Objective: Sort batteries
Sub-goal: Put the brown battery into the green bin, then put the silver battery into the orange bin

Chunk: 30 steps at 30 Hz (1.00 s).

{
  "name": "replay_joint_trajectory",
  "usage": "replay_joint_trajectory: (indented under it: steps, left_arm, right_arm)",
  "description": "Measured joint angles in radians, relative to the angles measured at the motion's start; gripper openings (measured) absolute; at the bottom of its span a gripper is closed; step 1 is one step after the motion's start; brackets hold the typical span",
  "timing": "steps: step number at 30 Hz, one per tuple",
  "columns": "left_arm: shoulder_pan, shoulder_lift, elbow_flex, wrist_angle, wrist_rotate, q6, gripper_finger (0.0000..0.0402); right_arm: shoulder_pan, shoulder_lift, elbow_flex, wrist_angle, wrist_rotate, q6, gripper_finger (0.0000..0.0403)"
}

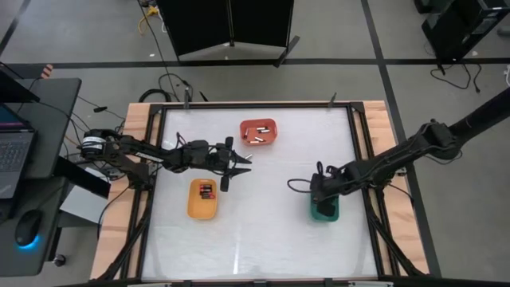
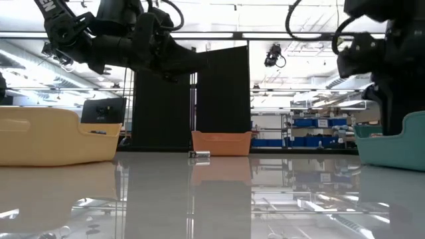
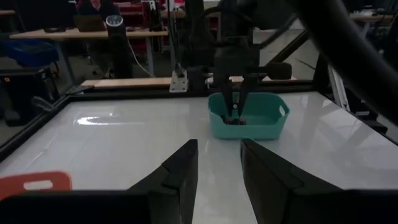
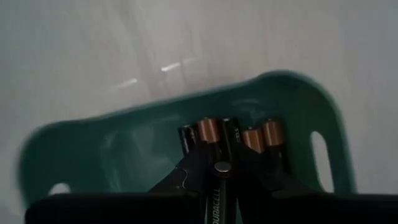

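**A:** High view first. Where to find the right gripper (image 1: 323,203)?

**B:** Down over the green tray (image 1: 333,217), toward the table's right side. Left gripper (image 1: 237,165) aloft between the orange tray (image 1: 259,122) and the yellow tray (image 1: 201,210), fingers spread, nothing between them. Batteries (image 1: 255,139) already in orange, more in yellow.

**A:** Low view?

**B:** One loose battery (image 2: 199,155) lying on the table (image 2: 212,199), just in front of the orange tray. Probably the left arm's next pick. No need to hurry it.

**A:** Left wrist view?

**B:** Both left fingers (image 3: 180,177) well apart and empty. Farther off, the right gripper reaching straight down into the green tray, tips near the floor of it.

**A:** Right wrist view, then.

**B:** Clamped on a gripped battery (image 4: 215,200), brand lettering legible along it, held lengthwise between the fingers. Beneath, a row of copper-topped cells (image 4: 208,132) side by side against the tray's far wall.

**A:** So, how to finish the drop well?

**B:** Judging from that: lower until nearly touching the tray floor, then part the fingers slowly. Keep the cell parallel to the row, so as to settle beside it rather than across it. Avoid releasing from height; round cells roll, and could bounce over that shallow rim. Open only enough to free it, without nudging the neighbours. Lift straight up afterwards, clear of the tray wall and handle slot. Hold the left arm off meanwhile, well apart from the right.
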Motion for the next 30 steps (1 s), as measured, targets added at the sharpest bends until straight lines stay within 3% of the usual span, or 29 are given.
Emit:
replay_joint_trajectory:
  steps: [13,23,27,30]
  left_arm:
    - [0.000,0.000,0.000,-0.021,-0.001,-0.006,0.0129]
    - [0.000,0.000,0.000,-0.056,-0.035,-0.041,0.0129]
    - [0.000,0.000,0.027,-0.161,-0.078,-0.065,0.0124]
    - [0.000,0.000,0.084,-0.338,-0.100,-0.094,0.0117]
  right_arm:
    - [0.005,0.159,0.001,0.014,0.004,-0.061,0.0074]
    - [0.005,0.147,0.006,0.026,0.017,-0.076,0.0116]
    - [0.005,0.122,0.032,0.005,0.026,-0.081,0.0133]
    - [0.007,0.102,0.084,-0.043,0.058,-0.095,0.0146]
